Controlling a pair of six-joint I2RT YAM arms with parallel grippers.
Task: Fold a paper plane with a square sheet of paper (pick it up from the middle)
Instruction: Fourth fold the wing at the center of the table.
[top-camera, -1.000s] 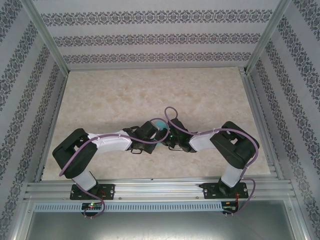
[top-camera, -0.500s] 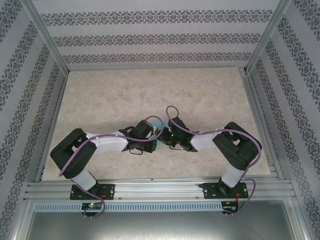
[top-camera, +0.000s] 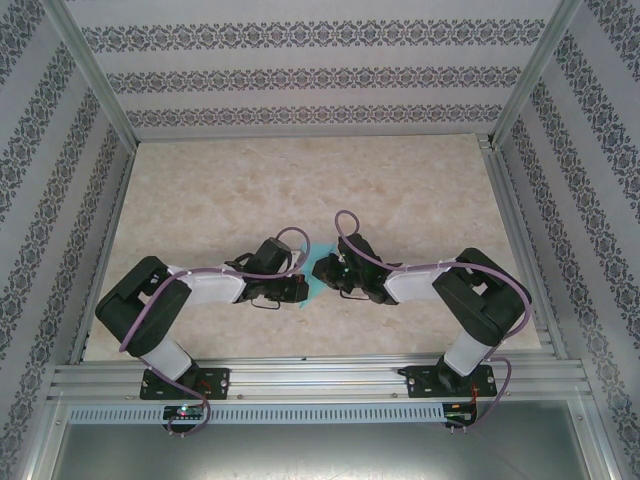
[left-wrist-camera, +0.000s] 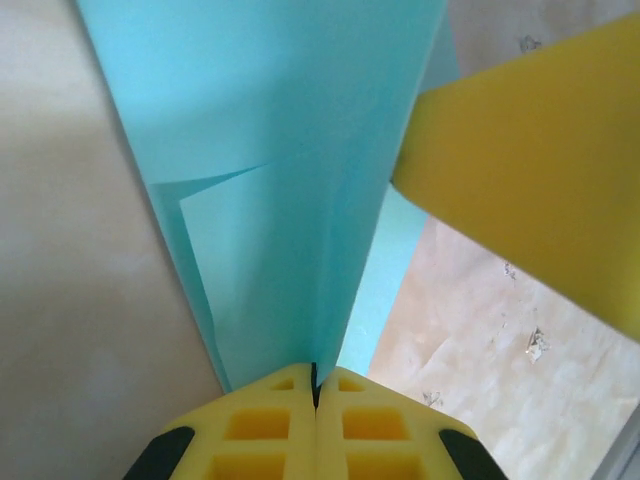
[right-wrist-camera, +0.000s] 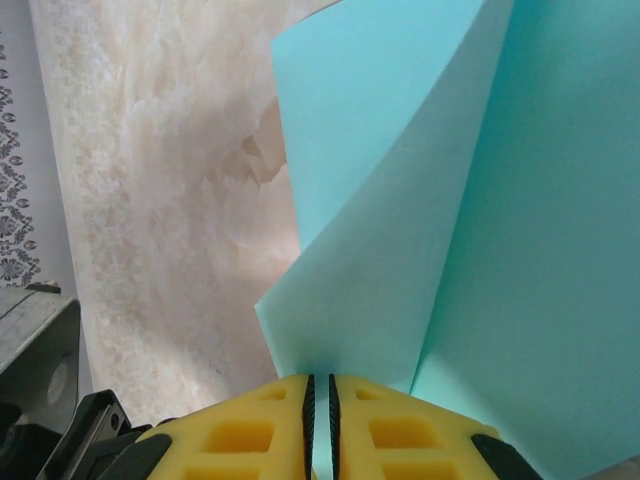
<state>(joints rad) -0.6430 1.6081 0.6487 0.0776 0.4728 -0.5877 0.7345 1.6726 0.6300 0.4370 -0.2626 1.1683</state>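
The sheet of paper (top-camera: 313, 288) is near the front middle of the bench (top-camera: 250, 190), held between the two hands. From above, just a small blue-green bit peeks out. The rest is hidden under the black wrists, so its whole shape is hard to make out there. I cannot tell if its bottom edge touches the bench.

Up close, the paper (left-wrist-camera: 280, 150) is plain blue-green with no marks. It is bent into a long fold that gets narrow toward the left hand (left-wrist-camera: 316, 385). A smaller flap with a sharp crease lies on it. The top of the paper is cut off at the picture edge. In the right wrist view the paper (right-wrist-camera: 400, 200) curves open like a book page.

The left hand is pinched tight on the fold. The right hand (right-wrist-camera: 320, 390) is nearly closed, with a thin paper edge in the slit between its yellow fingers. One right finger (left-wrist-camera: 540, 170) shows big and blurry beside the paper.

The bench is pale and looks like cream stone. Striped, flowery walls (top-camera: 300, 80) stand around it, and a metal rail (top-camera: 320, 375) runs along the front.
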